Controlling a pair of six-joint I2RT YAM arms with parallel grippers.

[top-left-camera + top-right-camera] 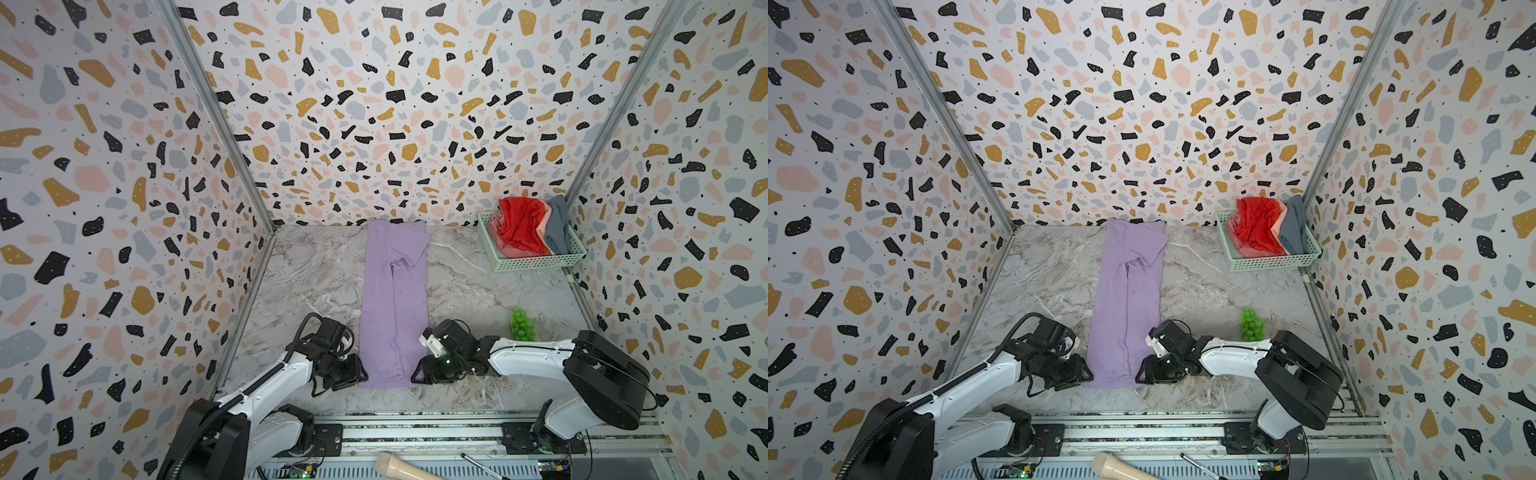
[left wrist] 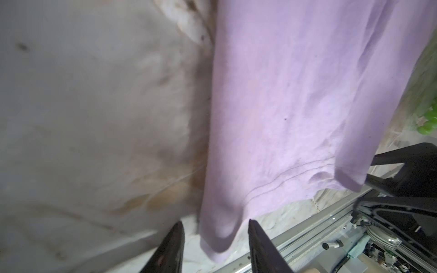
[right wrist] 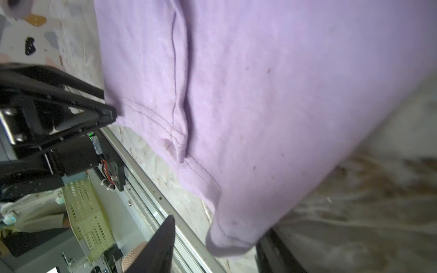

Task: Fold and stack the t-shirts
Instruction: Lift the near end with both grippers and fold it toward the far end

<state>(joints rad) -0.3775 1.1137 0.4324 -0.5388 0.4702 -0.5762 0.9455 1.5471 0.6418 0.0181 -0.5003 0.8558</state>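
On the left, the left gripper (image 1: 362,376) (image 2: 214,224) is seen low over the marble table (image 1: 307,286), at the near left corner of the lavender-purple t-shirt (image 1: 395,299) (image 1: 1127,299). In the left wrist view its two fingers are held apart with a moderate gap. The corner of the hem is lying between them, and the cloth is not seen to be pinched.

The lavender-purple t-shirt is laid flat in the middle of the table as a long narrow strip, folded lengthwise. One end is near the back wall and the hem end is near the rail of the robot. A sleeve is folded over the far half.

At the near right corner of the same hem the right gripper (image 1: 415,376) (image 3: 220,227) is placed, also low on the table. In the right wrist view one finger is seen free beside the corner, and the other is partly covered by the cloth edge. The jaws are apart with the corner between them, and no firm grip is shown.

Further right, a bunch of green grapes (image 1: 519,326) is lying on the table, apart from the shirt. In the far right corner a pale green mesh basket (image 1: 536,262) is standing. In it are heaped the salmon pink t-shirt (image 1: 496,235), the bright red t-shirt (image 1: 521,226) on top of it, and the blue-grey t-shirt (image 1: 557,232) at the right side.
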